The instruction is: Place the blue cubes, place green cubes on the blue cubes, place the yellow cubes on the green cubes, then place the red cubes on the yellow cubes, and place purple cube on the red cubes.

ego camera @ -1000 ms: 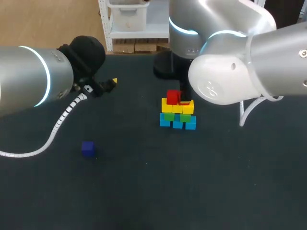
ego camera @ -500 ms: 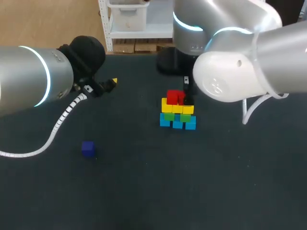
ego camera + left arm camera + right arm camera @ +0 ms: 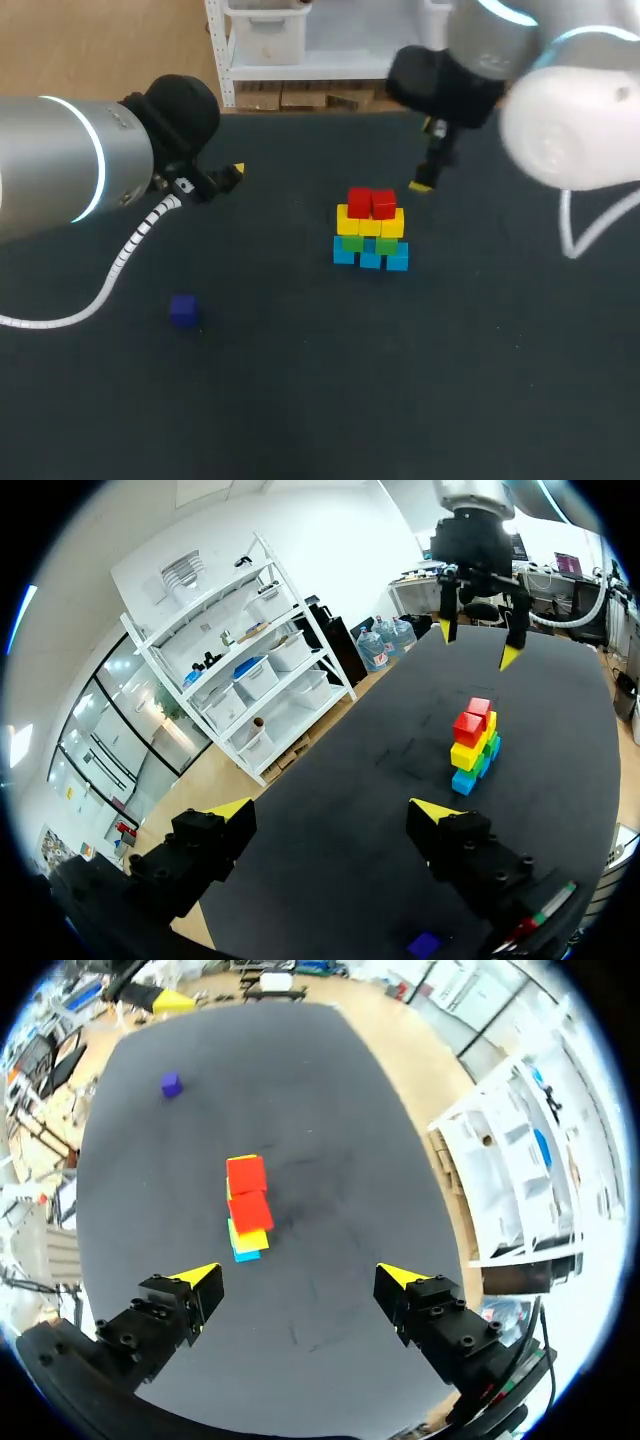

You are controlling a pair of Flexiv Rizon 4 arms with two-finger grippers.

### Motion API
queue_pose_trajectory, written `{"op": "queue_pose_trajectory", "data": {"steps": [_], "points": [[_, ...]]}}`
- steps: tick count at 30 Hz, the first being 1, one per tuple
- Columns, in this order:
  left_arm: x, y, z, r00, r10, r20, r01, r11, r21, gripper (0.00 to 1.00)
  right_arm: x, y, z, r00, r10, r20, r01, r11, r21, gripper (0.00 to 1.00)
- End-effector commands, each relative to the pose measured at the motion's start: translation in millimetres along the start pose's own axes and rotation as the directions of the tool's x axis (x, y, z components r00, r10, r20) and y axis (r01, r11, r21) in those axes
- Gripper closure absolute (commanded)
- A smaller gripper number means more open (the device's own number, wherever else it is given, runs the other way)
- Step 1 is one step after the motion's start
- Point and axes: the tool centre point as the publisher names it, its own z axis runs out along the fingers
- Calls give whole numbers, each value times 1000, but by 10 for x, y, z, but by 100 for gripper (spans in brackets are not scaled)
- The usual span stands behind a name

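A stepped stack stands mid-table: blue cubes at the base, green cubes on them, yellow cubes above, and two red cubes side by side on top. The purple cube lies alone on the mat at the front left. My right gripper hangs open and empty above and to the back right of the stack; in its wrist view the red cubes lie well ahead of the right gripper. My left gripper is open and empty at the back left, far from the stack.
The dark mat covers the table. In the left wrist view the purple cube lies under my left gripper, and my right gripper hangs beyond the stack.
My right gripper opened, left the second red cube on the yellow cubes and rose away to the back right. The left arm and the purple cube stayed put.
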Motion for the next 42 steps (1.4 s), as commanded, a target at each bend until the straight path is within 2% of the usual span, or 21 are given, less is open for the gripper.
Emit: {"op": "queue_pose_trajectory", "data": {"steps": [1, 5, 7, 11, 15, 23, 31, 42], "points": [[0, 11, 6, 1000, 1, 1, -1, 1000, 4, 0, 343, -30, -152, 983, 55, 175, -58, 998, 14, 0], [0, 11, 6, 1000, 1, 1, -1, 1000, 4, 0, 485, -156, -225, 961, 133, 241, -145, 989, 31, 0], [0, 11, 6, 1000, 1, 1, -1, 1000, 4, 0, 555, -217, -256, 941, 191, 280, -202, 979, 12, 0], [0, 11, 6, 1000, 1, 1, -1, 1000, 4, 0, 700, -322, -270, 897, 283, 340, -300, 954, -1, 0], [0, 11, 6, 1000, 1, 1, -1, 1000, 4, 0, 859, -412, -281, 836, 374, 402, -407, 914, -5, 0], [0, 11, 6, 1000, 1, 1, -1, 1000, 4, 0, 1115, -485, -304, 752, 450, 482, -507, 862, -12, 0], [0, 11, 6, 1000, 1, 1, -1, 1000, 4, 0, 1264, -543, -339, 723, 472, 505, -552, 834, 11, 0], [0, 11, 6, 1000, 1, 1, -1, 1000, 4, 0, 1280, -550, -328, 727, 473, 497, -548, 836, 6, 0]]}}
